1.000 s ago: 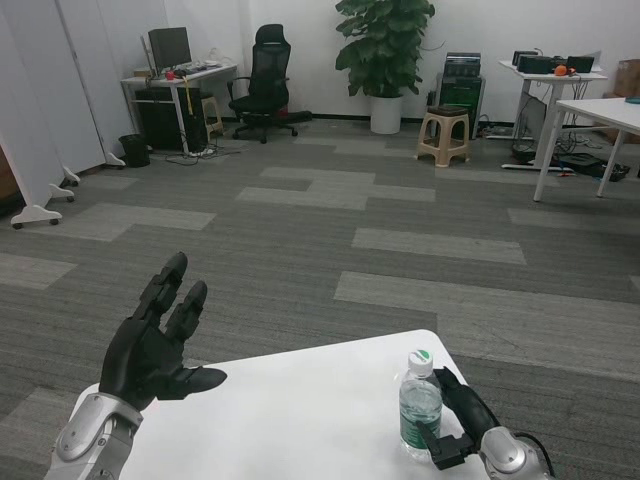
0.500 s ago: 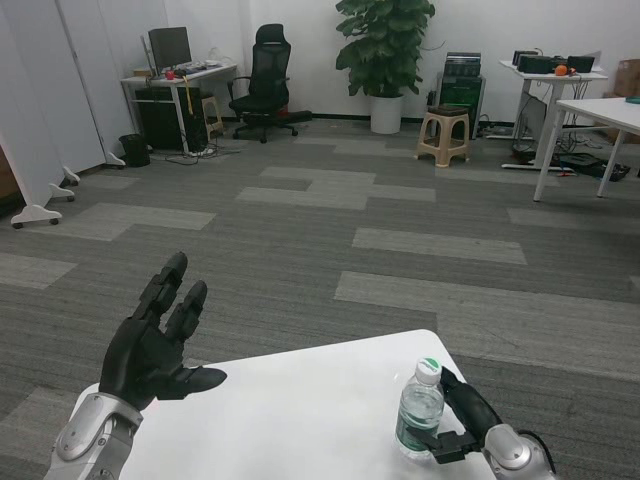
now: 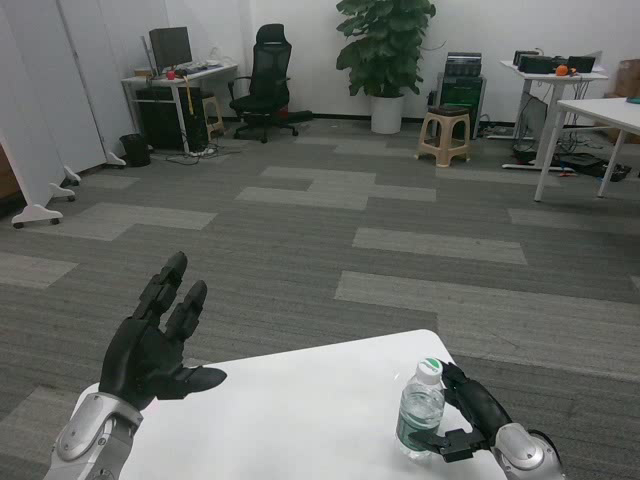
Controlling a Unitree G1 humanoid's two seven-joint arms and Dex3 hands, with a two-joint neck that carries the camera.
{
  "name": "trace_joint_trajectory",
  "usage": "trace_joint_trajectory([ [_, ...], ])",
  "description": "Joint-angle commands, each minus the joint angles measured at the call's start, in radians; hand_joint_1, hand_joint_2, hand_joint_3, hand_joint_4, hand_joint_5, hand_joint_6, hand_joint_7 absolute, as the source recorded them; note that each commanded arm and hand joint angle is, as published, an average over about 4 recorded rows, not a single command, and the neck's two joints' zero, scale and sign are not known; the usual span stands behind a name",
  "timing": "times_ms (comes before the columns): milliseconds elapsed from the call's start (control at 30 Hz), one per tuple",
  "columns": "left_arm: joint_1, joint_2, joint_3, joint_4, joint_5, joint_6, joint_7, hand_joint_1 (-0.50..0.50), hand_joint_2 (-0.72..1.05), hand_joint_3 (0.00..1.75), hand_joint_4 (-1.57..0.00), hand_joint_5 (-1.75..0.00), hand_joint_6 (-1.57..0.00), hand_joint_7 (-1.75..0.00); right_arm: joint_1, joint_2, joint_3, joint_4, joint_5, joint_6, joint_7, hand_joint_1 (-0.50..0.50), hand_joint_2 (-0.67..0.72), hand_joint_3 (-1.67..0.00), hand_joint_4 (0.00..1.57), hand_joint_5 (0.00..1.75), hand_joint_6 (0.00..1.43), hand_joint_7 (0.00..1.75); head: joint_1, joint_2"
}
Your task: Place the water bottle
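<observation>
Head view showed the right hand (image 3: 470, 420) grasping a clear plastic water bottle with a white-green cap (image 3: 419, 410), upright near the white table's (image 3: 300, 410) right edge; the left hand (image 3: 150, 345) hovered released, fingers spread.

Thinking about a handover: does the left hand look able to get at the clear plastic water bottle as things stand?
Probably yes. The left hand is raised and open, with only bare white table between it and the clear plastic water bottle, though the right hand holds the bottle's far side.
</observation>
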Motion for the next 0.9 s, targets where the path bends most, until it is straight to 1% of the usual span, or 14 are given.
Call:
trace_joint_trajectory([
  [33,-0.007,0.002,0.006,0.003,-0.001,-0.002,0.001,-0.50,0.34,0.09,0.00,0.00,0.00,0.00,0.013,-0.025,-0.039,-0.032,0.018,-0.014,0.014,-0.25,-0.29,-0.48,0.02,0.24,0.00,0.00,0.000,0.000],
  [100,-0.007,0.002,0.005,0.003,-0.001,-0.002,0.001,-0.50,0.34,0.09,0.00,0.00,0.00,0.00,0.017,-0.028,-0.058,-0.046,0.022,-0.014,0.025,-0.23,-0.29,-0.46,0.02,0.24,0.00,0.00,0.000,0.000],
  [167,-0.007,0.002,0.004,0.003,-0.001,-0.002,0.001,-0.50,0.34,0.09,0.00,0.00,0.00,0.00,0.024,-0.030,-0.079,-0.059,0.026,-0.013,0.032,-0.21,-0.29,-0.42,0.01,0.19,0.01,0.00,0.000,0.000],
  [333,-0.007,0.002,0.004,0.003,-0.001,-0.002,0.001,-0.50,0.34,0.09,0.00,0.00,0.00,0.00,0.039,-0.035,-0.152,-0.114,0.033,-0.011,0.046,-0.21,-0.29,-0.40,0.03,0.19,0.01,0.00,0.001,-0.002],
  [433,-0.006,0.002,0.004,0.003,-0.001,-0.002,0.001,-0.50,0.34,0.09,0.00,0.00,0.00,0.00,0.053,-0.041,-0.182,-0.164,0.039,-0.010,0.053,-0.21,-0.29,-0.40,0.03,0.24,0.03,0.00,0.004,0.000],
  [500,-0.006,0.002,0.004,0.003,-0.001,-0.002,0.001,-0.50,0.34,0.09,0.00,0.00,0.00,0.00,0.063,-0.042,-0.195,-0.199,0.050,-0.009,0.056,-0.21,-0.29,-0.40,0.03,0.29,0.01,0.00,0.002,0.000],
  [633,-0.006,0.003,0.004,0.003,-0.001,-0.002,0.001,-0.50,0.34,0.09,0.00,0.00,0.00,0.00,0.090,-0.042,-0.230,-0.319,0.092,-0.004,0.058,-0.21,-0.29,-0.40,0.01,0.29,0.01,0.00,-0.003,0.000],
  [733,-0.005,0.003,0.004,0.003,-0.001,-0.002,0.001,-0.50,0.34,0.09,0.00,0.00,0.00,0.00,0.098,-0.051,-0.233,-0.399,0.114,-0.001,0.059,-0.21,-0.29,-0.40,0.00,0.29,0.02,0.00,0.002,0.002],
  [867,-0.003,0.003,0.005,0.003,-0.001,-0.002,0.001,-0.50,0.34,0.09,0.00,0.00,0.00,0.00,0.098,-0.062,-0.209,-0.505,0.147,0.006,0.062,-0.21,-0.29,-0.40,0.01,0.19,0.01,0.00,0.008,0.006],
  [900,-0.003,0.003,0.005,0.003,-0.001,-0.002,0.001,-0.50,0.34,0.09,0.00,0.00,0.00,0.00,0.096,-0.064,-0.199,-0.524,0.153,0.008,0.062,-0.21,-0.29,-0.40,0.01,0.19,0.01,0.00,0.008,0.008],
])
